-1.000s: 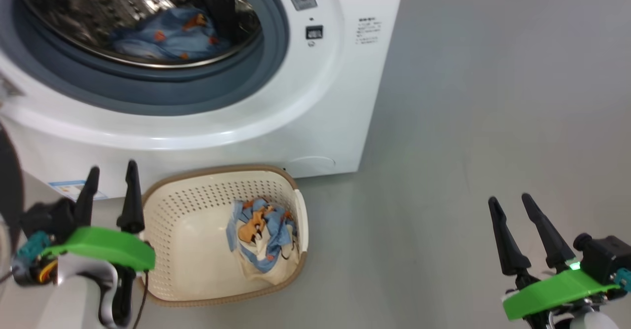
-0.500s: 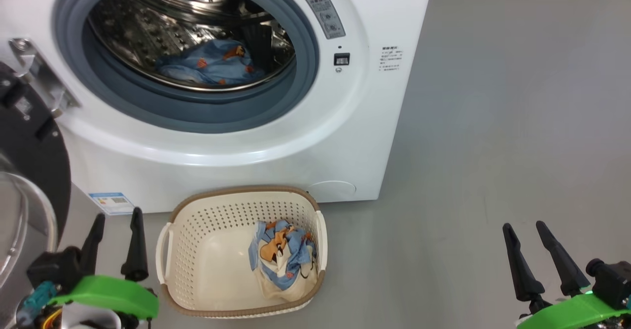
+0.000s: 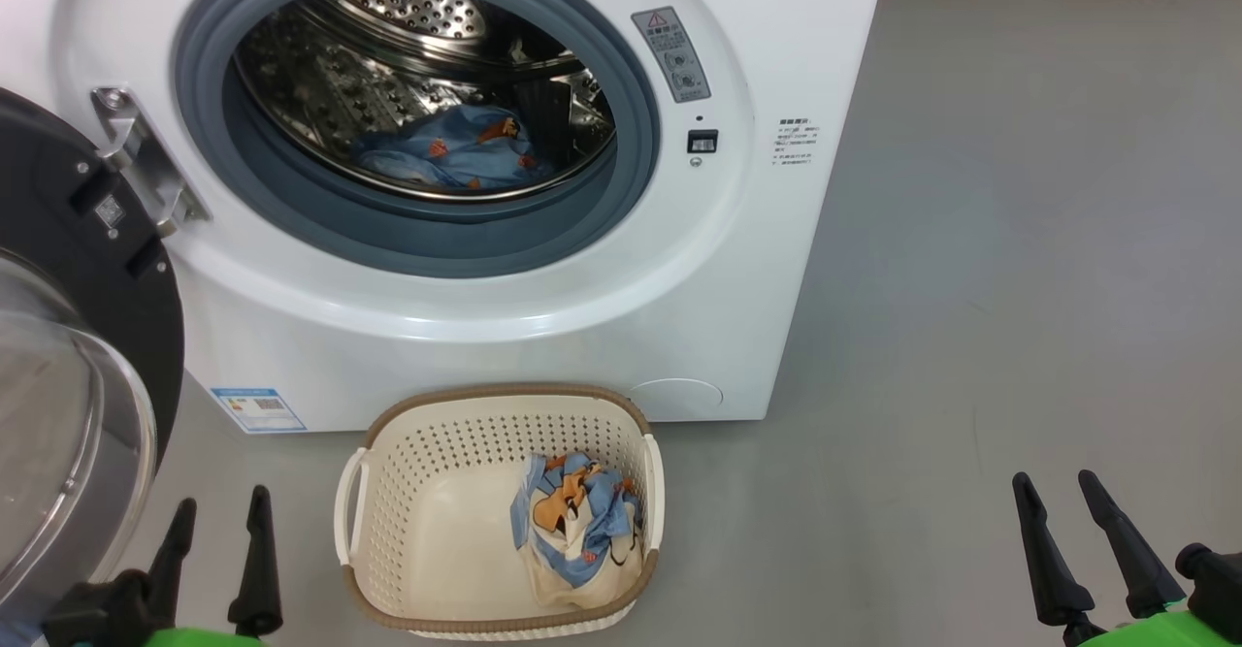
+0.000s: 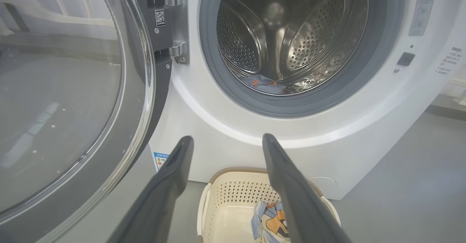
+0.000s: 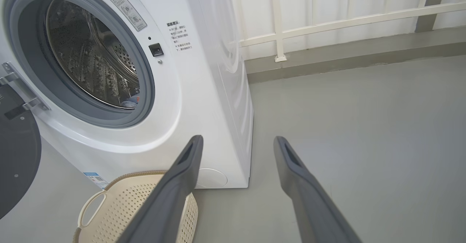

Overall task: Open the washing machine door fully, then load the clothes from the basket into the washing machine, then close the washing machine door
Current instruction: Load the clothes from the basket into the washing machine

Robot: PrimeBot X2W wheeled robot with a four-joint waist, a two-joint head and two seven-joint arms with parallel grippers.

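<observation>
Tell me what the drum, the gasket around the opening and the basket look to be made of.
Drum: polished steel by its look, mirror-bright and punched with rows of small holes.
Gasket: matt grey rubber, probably; soft folded lip, no shine.
Basket: cream plastic, smooth and perforated; its brown rim looks woven, though it may be moulded plastic.

Either side of the basket (image 3: 427, 453), the left gripper (image 3: 222, 498) and right gripper (image 3: 1052, 477) each carry two long, tapering black fingers (image 3: 258, 569) rooted in black blocks (image 3: 102, 613), edged below by bright green plastic (image 3: 1155, 628).
</observation>
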